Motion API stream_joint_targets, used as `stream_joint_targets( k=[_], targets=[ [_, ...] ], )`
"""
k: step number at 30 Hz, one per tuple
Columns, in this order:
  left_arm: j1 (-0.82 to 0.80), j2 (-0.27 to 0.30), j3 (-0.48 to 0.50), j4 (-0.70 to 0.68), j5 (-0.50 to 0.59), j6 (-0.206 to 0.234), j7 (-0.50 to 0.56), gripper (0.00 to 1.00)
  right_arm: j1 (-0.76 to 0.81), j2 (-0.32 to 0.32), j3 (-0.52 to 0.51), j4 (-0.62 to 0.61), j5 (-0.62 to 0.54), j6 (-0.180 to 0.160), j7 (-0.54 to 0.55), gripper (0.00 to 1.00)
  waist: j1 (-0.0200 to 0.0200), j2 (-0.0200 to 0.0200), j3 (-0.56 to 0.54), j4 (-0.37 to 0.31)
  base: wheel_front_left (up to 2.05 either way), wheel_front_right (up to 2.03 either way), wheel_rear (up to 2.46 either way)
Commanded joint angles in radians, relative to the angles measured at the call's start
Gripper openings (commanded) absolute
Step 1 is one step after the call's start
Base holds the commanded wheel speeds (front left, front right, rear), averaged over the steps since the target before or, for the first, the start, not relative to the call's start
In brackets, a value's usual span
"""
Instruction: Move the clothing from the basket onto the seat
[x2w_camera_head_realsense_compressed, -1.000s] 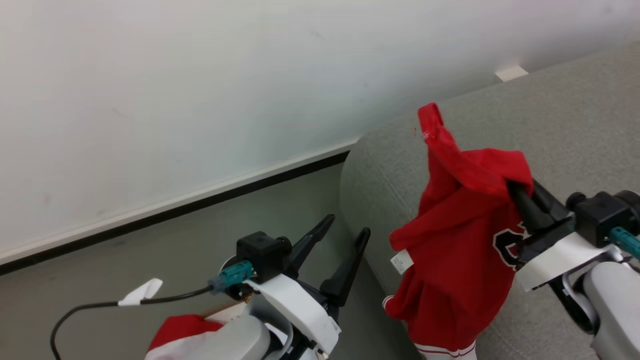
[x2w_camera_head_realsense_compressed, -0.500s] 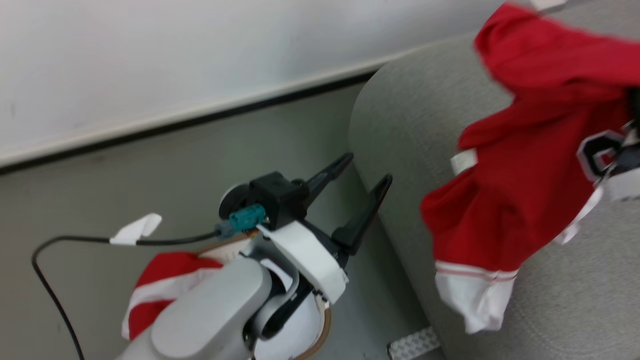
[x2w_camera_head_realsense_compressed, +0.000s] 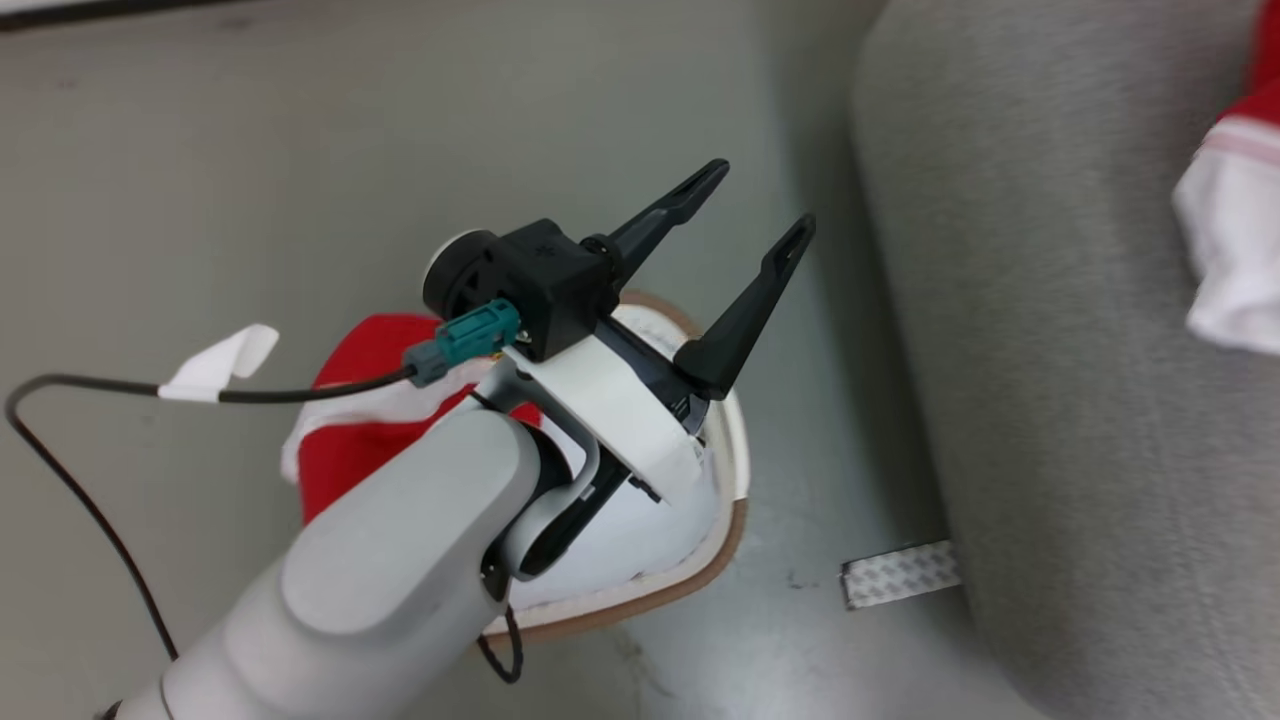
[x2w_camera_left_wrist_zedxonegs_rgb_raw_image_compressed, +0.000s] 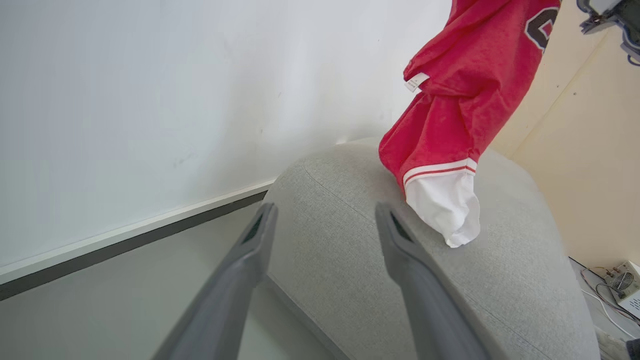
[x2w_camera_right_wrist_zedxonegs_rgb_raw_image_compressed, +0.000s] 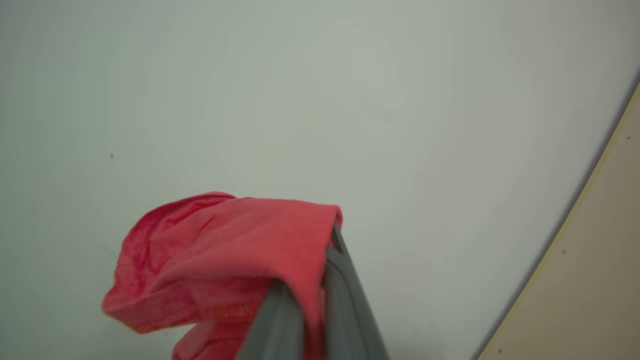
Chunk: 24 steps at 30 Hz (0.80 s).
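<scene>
My left gripper (x2w_camera_head_realsense_compressed: 760, 200) hangs open and empty over the basket (x2w_camera_head_realsense_compressed: 722, 530), a cream tub with a brown rim standing on the floor beside the seat (x2w_camera_head_realsense_compressed: 1050, 380). Red clothing (x2w_camera_head_realsense_compressed: 345, 440) with a white band lies in the basket, partly hidden by my left forearm. In the left wrist view the open left gripper (x2w_camera_left_wrist_zedxonegs_rgb_raw_image_compressed: 325, 212) points at the grey seat (x2w_camera_left_wrist_zedxonegs_rgb_raw_image_compressed: 390, 290). There the red jersey (x2w_camera_left_wrist_zedxonegs_rgb_raw_image_compressed: 465, 85) hangs from above, its white hem dangling over the seat. The right gripper (x2w_camera_right_wrist_zedxonegs_rgb_raw_image_compressed: 320, 270) is shut on the jersey's red fabric (x2w_camera_right_wrist_zedxonegs_rgb_raw_image_compressed: 220, 250). The jersey's white hem (x2w_camera_head_realsense_compressed: 1235, 250) shows at the head view's right edge.
The grey floor carries a patch of silver tape (x2w_camera_head_realsense_compressed: 900, 574) at the seat's foot. A black cable with a white tag (x2w_camera_head_realsense_compressed: 215, 362) trails from my left wrist. A white wall with a dark baseboard (x2w_camera_left_wrist_zedxonegs_rgb_raw_image_compressed: 125, 245) stands behind; a small electronics box (x2w_camera_left_wrist_zedxonegs_rgb_raw_image_compressed: 625, 285) sits beyond the seat.
The head camera has tilted down, so the basket is in view now and the jersey has slid to the right edge. The right gripper keeps its hold on the jersey; the left stays open.
</scene>
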Motion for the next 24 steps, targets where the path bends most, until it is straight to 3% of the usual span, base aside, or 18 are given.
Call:
stream_joint_targets(
  k=[1, 5, 16, 17, 18, 19, 24],
  targets=[
    [-0.013, -0.003, 0.002, 0.004, 0.006, -0.006, -0.011, 1.00, -0.018, -0.016, -0.010, 0.021, -0.016, -0.003, 0.005, 0.00, -0.0004, -0.0001, 0.043, 0.049, 0.00, 0.00, 0.00],
    [-0.008, -0.006, 0.002, 0.018, 0.000, -0.005, -0.022, 1.00, -0.008, -0.033, 0.000, 0.135, -0.041, -0.003, 0.009, 0.00, -0.0004, -0.0001, 0.049, 0.070, 0.00, 0.00, 0.00],
    [0.078, 0.005, -0.007, 0.049, -0.033, 0.017, -0.044, 1.00, 0.188, 0.138, -0.032, 0.537, -0.070, -0.003, -0.102, 0.00, -0.0004, -0.0001, 0.010, 0.081, 0.00, 0.00, 0.00],
    [0.086, 0.009, -0.008, 0.052, -0.034, 0.018, -0.043, 1.00, 0.196, 0.149, -0.043, 0.566, -0.073, -0.003, -0.115, 0.20, -0.0004, -0.0001, 0.002, 0.080, 0.00, 0.00, 0.00],
    [0.093, 0.011, -0.009, 0.055, -0.035, 0.019, -0.046, 1.00, 0.205, 0.161, -0.046, 0.591, -0.080, -0.003, -0.126, 0.49, -0.0004, -0.0001, -0.007, 0.078, 0.00, 0.00, 0.00],
    [0.102, 0.012, -0.006, 0.058, -0.040, 0.022, -0.053, 1.00, 0.211, 0.173, -0.049, 0.610, -0.084, -0.003, -0.137, 1.00, -0.0004, -0.0001, -0.018, 0.076, 0.00, 0.00, 0.00],
    [0.152, 0.020, 0.015, 0.074, -0.058, 0.040, -0.084, 1.00, 0.253, 0.205, -0.051, 0.643, -0.108, -0.003, -0.183, 1.00, -0.0004, -0.0001, -0.086, 0.061, 0.00, 0.00, 0.00]
  ],
)
